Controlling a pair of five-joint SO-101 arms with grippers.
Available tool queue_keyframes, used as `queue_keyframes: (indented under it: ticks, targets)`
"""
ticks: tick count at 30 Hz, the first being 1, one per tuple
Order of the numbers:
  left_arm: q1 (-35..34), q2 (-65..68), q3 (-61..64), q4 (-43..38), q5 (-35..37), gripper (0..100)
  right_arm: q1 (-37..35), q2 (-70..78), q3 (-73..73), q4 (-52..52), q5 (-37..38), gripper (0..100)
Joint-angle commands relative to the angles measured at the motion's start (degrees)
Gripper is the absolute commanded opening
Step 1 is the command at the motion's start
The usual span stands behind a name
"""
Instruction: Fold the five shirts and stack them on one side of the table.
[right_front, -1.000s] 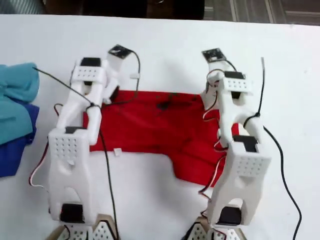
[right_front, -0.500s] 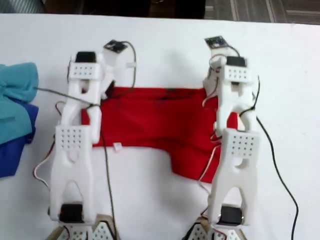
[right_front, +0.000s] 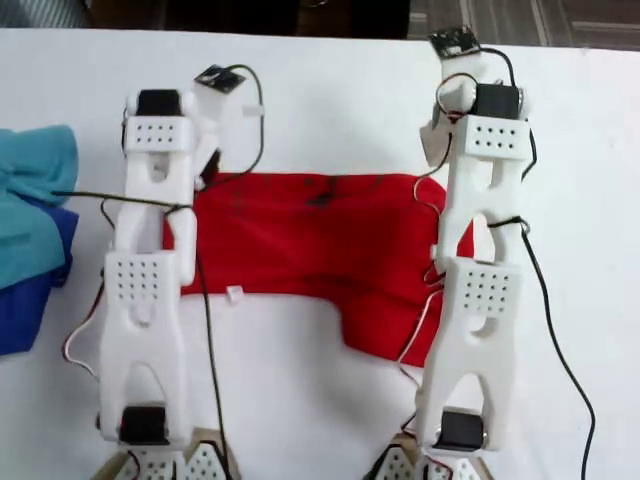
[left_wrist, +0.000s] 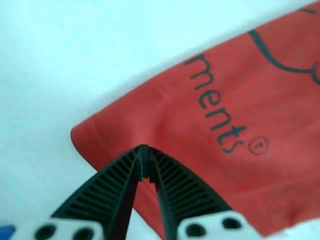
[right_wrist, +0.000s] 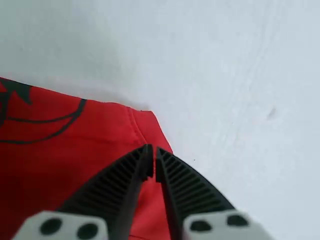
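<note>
The left gripper has its black ribbed jaws pressed together, tips over the red shirt just inside one far corner; I cannot tell whether any cloth is caught between them. The right gripper is closed to a thin slit, tips over the shirt's other far corner, and again a pinch of cloth cannot be made out. The shirt lies flat on the white table between the two arms, dark print along its far edge, with one part reaching nearer the right arm's base. Well apart, at the table's left edge, a teal shirt is heaped on a blue shirt.
</note>
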Motion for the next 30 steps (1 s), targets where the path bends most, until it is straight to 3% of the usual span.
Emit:
queue_keyframes:
  ticks: [1, 7, 15, 22, 30]
  targets:
    - [0.4, -12.2, 6.7, 1.0, 0.6, 2, 0.2, -10.8, 5.9, 1.5, -0.3, 2.0]
    - [0.3, -25.1, 22.2, -0.5, 0.4, 2, -2.9, -28.0, 24.2, 1.4, -0.4, 2.0]
    - [1.1, -42.6, 51.4, -14.1, 0.3, 2, -5.0, -45.3, 45.5, -3.9, -0.3, 2.0]
    - [0.8, -54.8, 81.5, -34.0, 0.3, 2, -5.0, -54.1, 72.1, -17.9, 0.1, 2.0]
    - [0.7, -54.0, 96.3, -49.0, 0.6, 2, -9.5, -56.0, 101.2, -37.3, 0.1, 2.0]
